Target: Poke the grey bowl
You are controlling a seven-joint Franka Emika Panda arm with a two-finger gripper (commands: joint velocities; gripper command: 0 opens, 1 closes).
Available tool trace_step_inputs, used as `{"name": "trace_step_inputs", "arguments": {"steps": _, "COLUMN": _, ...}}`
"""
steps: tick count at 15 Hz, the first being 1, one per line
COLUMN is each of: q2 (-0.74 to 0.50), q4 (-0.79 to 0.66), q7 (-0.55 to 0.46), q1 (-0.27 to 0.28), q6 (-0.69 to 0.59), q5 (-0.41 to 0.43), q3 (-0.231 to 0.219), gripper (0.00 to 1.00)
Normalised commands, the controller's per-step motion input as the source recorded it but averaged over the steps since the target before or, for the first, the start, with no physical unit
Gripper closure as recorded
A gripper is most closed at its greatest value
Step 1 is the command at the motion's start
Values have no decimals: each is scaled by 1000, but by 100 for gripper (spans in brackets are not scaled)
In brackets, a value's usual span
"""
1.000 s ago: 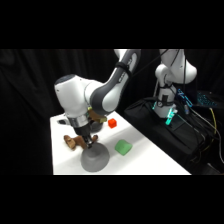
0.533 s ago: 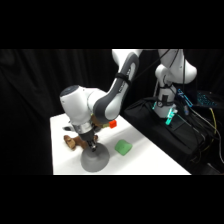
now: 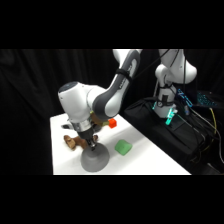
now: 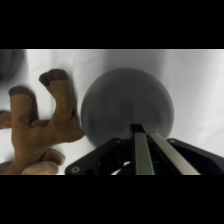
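White desk [image 3: 145,155] with several things

The grey bowl [image 3: 95,158], dome up, touches a brown plush toy [image 3: 74,142]; green block [image 3: 122,147], red block [image 3: 112,123] apart.

White arm [image 3: 80,102]; grey-black joints; black linkage [image 4: 130,157].

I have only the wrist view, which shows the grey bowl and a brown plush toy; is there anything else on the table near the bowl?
Observer: Yes. In the side view a green block lies on the table beside the grey bowl, apart from it.
Operator: Thank you. Is there anything more?
Observer: A small red block sits farther back, partly hidden by the arm.
Operator: And how does the gripper stand, seen from the side?
Observer: The gripper points down at the top of the bowl's dome and seems to touch it.
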Motion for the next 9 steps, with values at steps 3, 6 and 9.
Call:
{"name": "trace_step_inputs", "arguments": {"steps": 3, "q2": -351, "q4": 17, "q7": -153, "q1": -1, "q6": -391, "q5": 44, "q3": 29, "gripper": 72}}
{"name": "trace_step_inputs", "arguments": {"steps": 6, "q2": -294, "q4": 85, "q7": -114, "q1": 24, "q6": -401, "q5": 6, "q3": -9, "gripper": 51}}
{"name": "trace_step_inputs", "arguments": {"steps": 9, "q2": -206, "q4": 180, "q7": -79, "q1": 42, "q6": -411, "q5": 5, "q3": -9, "gripper": 16}}
